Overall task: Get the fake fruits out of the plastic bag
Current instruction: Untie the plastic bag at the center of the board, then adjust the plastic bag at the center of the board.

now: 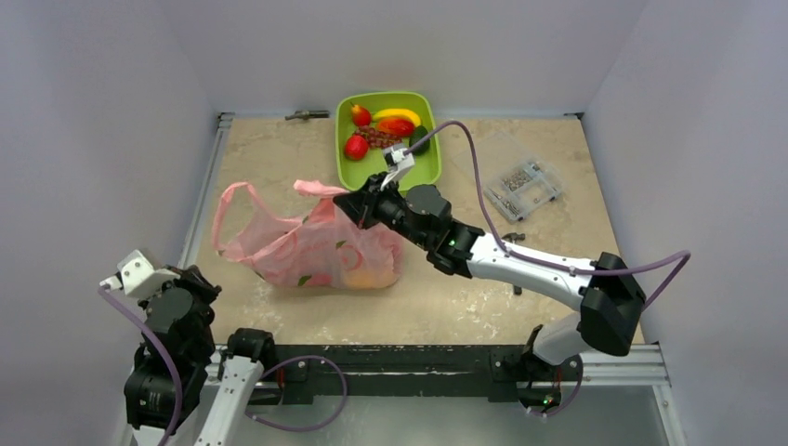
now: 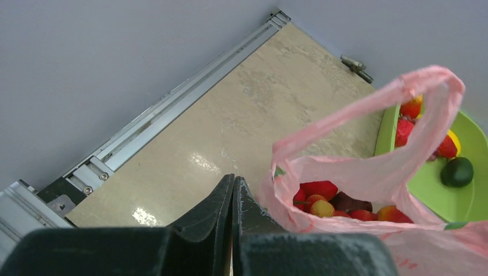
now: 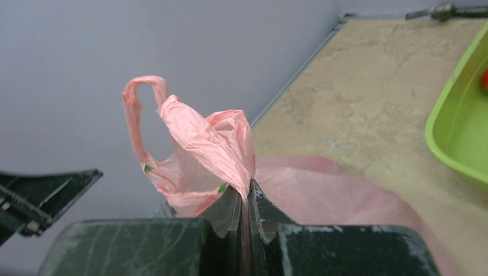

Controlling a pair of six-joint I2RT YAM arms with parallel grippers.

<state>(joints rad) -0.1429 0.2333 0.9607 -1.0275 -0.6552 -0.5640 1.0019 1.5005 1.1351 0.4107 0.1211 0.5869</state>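
The pink plastic bag (image 1: 316, 246) lies on the table's middle, its mouth facing left. Through the mouth, the left wrist view shows several fake fruits (image 2: 322, 198) inside: red, yellow and orange ones. My right gripper (image 1: 346, 203) is shut on the bag's right handle (image 3: 213, 138) and holds it up, the pink film pinched between its fingertips (image 3: 247, 187). My left gripper (image 1: 206, 282) is shut and empty, raised at the near left, its tips (image 2: 233, 178) just left of the bag's mouth (image 2: 374, 172), not touching it.
The lime-green tray (image 1: 386, 172) behind the bag holds red fruits (image 1: 356, 146), a grape bunch (image 1: 376, 137), a banana (image 1: 397, 113) and an avocado (image 1: 420, 137). A clear parts box (image 1: 523, 186) lies at right. A metal rail (image 1: 206, 186) edges the table's left.
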